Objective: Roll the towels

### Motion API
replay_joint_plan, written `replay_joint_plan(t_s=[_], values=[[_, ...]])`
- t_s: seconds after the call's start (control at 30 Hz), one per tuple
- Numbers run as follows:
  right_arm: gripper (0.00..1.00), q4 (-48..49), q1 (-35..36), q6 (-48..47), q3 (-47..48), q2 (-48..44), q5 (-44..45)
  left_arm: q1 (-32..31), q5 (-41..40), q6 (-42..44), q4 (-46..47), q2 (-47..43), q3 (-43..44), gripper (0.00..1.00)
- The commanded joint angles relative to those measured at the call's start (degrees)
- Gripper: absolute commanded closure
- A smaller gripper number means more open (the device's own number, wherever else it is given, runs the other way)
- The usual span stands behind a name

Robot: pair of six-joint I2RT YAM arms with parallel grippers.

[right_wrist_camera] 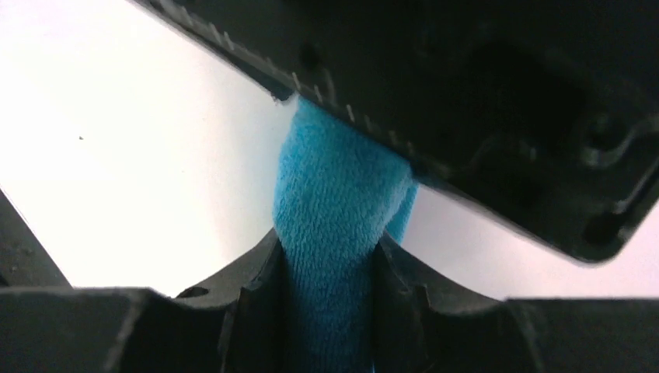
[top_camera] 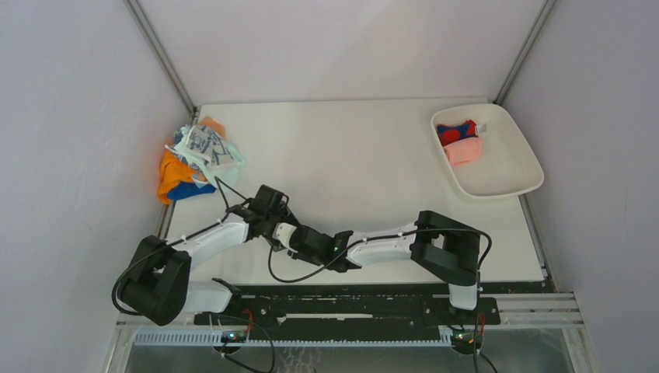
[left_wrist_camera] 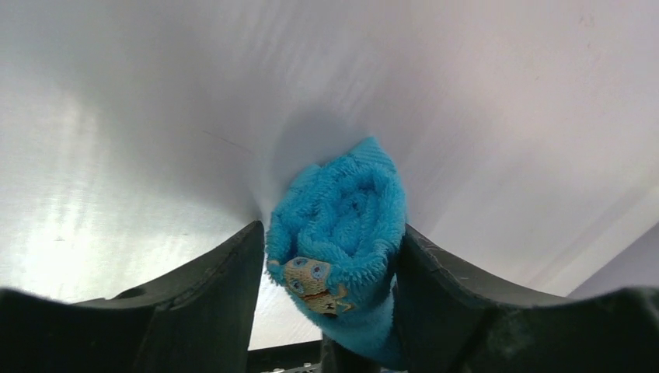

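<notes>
Table (top_camera: 350, 155), top view: loose towel pile (top_camera: 194, 159) at 10 o'clock, orange, blue and pale printed pieces, against the left wall. Both arms reach in and meet at about 7 o'clock, near the front edge.

Left gripper (left_wrist_camera: 334, 264) is opening around the blue towel (left_wrist_camera: 342, 217). Left wrist view shows the towel rolled, its spiral end facing the camera, loose between both fingers, with a small embroidered patch (left_wrist_camera: 311, 284) on its lower end. The towel is hidden under the grippers in the top view.

Right gripper (right_wrist_camera: 330, 264) grasps the blue towel, its fingers pressed on both sides, with the left gripper's body just above at 1 o'clock.

Tray (top_camera: 505, 167) at 2 o'clock holds a red-blue roll (top_camera: 457, 132) and a pink roll (top_camera: 464, 151), touching each other at its left side.
</notes>
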Motion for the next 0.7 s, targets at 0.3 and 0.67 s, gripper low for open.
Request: replay_joint_plan(t_s=[0.3,0.67], values=[[0.79,-5.6,-5.5,3.9,-4.8,1.9,-11.9,19.2,-3.3,18.3,-14.1,-3.8,14.0,0.31],[0.96,-6.9,-15.3,15.9,-6.9,-15.5,-15.1,23.8,-16.2,37.0,-26.8,-9.6,32.6,0.31]])
